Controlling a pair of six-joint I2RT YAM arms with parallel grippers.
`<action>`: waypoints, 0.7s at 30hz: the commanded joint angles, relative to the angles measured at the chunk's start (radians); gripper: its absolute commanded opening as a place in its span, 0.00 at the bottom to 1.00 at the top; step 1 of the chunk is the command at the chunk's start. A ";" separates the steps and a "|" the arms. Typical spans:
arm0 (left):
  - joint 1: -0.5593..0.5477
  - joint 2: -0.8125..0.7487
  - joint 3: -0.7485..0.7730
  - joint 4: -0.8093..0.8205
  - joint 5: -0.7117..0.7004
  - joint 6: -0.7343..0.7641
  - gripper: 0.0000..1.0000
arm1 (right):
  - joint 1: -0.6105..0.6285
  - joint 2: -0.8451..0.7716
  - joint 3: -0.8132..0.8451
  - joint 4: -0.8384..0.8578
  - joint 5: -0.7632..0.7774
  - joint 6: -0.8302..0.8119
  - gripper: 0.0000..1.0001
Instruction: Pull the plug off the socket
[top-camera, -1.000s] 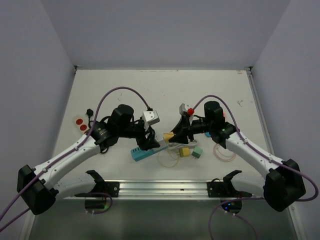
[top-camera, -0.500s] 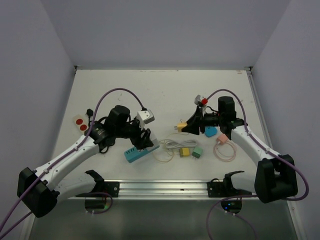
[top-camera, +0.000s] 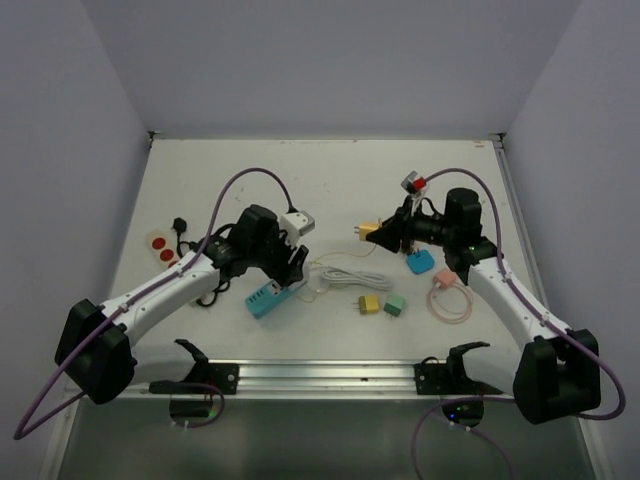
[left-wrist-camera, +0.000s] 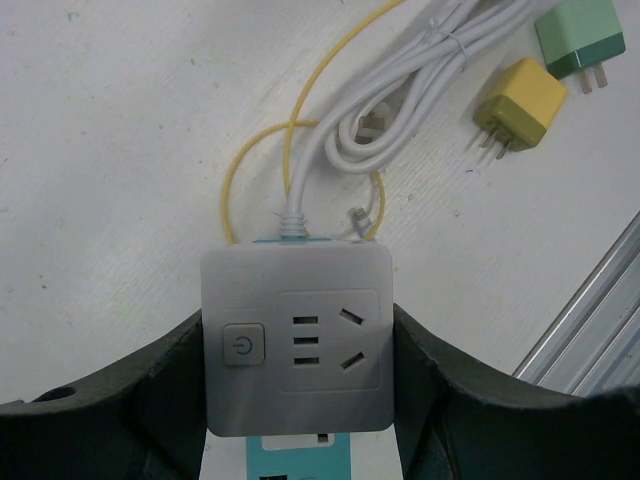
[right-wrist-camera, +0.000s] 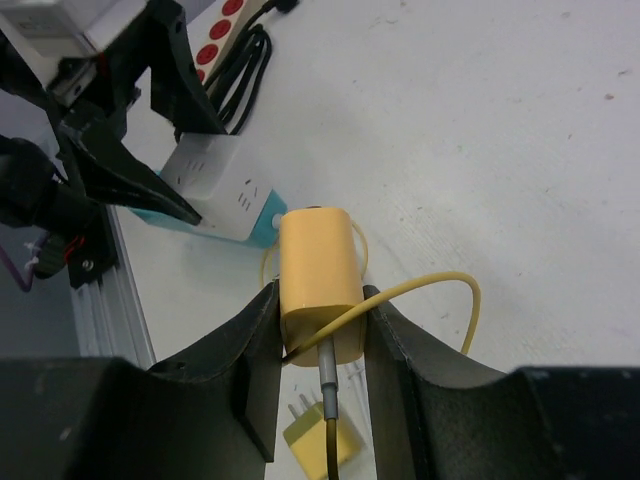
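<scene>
The yellow plug (right-wrist-camera: 318, 285) has moved further from the power strip (left-wrist-camera: 297, 340). Right jaws clamp it, left jaws clamp the strip. Its trailing yellow cable (right-wrist-camera: 450, 276) could snag and tug it loose.

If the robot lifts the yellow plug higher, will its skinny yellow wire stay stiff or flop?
Probably flop: the yellow wire sags in a loop behind the yellow plug held in the right gripper. It looks thin, so likely light. It seems to cross the white cord, so it might snag.

Matt plastic socket (left-wrist-camera: 295, 350), smooth plastic plug (right-wrist-camera: 318, 270)
</scene>
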 joint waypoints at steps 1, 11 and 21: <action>0.006 -0.001 0.058 0.072 -0.017 -0.034 0.00 | 0.001 -0.075 0.067 0.040 0.118 0.074 0.00; 0.040 0.031 0.106 0.028 -0.289 -0.094 0.00 | -0.033 -0.077 0.121 -0.110 0.767 0.160 0.00; 0.090 0.103 0.136 0.034 -0.442 -0.197 0.00 | -0.033 0.129 0.105 0.027 0.872 0.322 0.00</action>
